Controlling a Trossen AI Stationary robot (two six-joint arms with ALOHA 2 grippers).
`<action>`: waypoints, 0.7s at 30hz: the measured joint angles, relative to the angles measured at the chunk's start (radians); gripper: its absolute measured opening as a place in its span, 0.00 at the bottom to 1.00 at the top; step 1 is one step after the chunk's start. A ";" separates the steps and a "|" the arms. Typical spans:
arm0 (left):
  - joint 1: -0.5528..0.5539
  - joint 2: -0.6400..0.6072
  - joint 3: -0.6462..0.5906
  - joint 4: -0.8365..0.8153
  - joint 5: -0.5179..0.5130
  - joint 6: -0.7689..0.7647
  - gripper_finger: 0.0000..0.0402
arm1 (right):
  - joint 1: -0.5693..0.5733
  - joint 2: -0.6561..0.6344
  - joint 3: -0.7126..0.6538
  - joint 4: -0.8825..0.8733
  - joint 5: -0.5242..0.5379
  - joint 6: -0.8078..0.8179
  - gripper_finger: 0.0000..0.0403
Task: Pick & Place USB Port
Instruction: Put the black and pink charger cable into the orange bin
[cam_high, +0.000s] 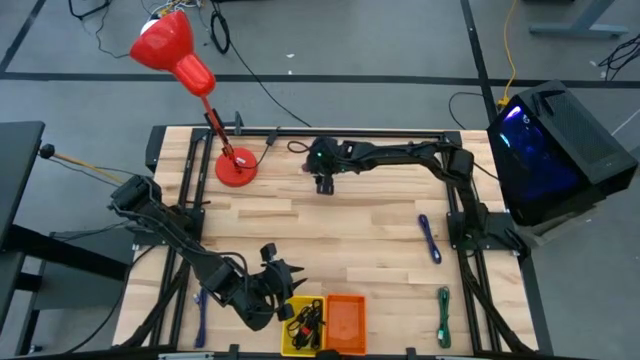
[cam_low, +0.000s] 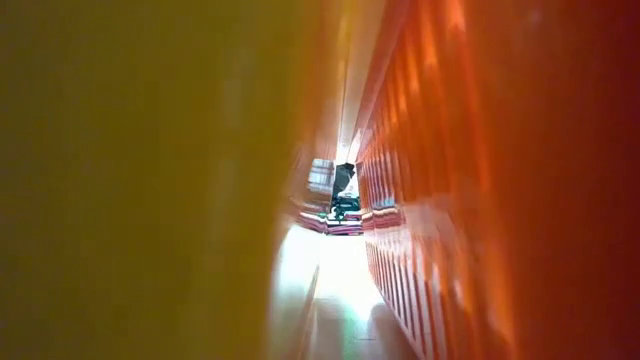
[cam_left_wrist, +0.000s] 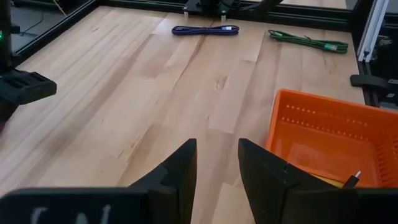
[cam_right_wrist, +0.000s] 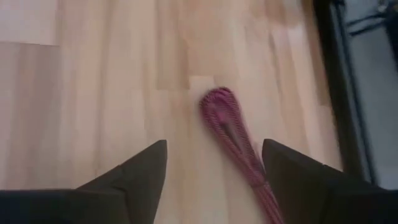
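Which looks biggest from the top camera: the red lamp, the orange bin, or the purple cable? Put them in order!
1. red lamp
2. orange bin
3. purple cable

The lamp stands taller, nearer the camera, so it may look bigger than it is.

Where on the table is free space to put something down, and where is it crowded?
Free: the bare wood mid-table between the red lamp base, the blue cable and the orange bin. Crowded: the near edge, where the yellow bin, the orange bin and the left end effector cluster.
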 joint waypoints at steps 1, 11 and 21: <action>0.000 0.000 0.000 -0.001 0.000 0.000 0.30 | 0.005 0.000 0.000 -0.004 0.005 0.011 0.67; 0.000 0.000 0.000 -0.002 0.000 -0.006 0.30 | 0.077 0.000 0.000 0.037 0.215 -0.158 0.64; 0.000 0.000 0.000 -0.003 0.000 0.000 0.30 | 0.104 0.000 0.000 0.041 0.214 -0.172 0.64</action>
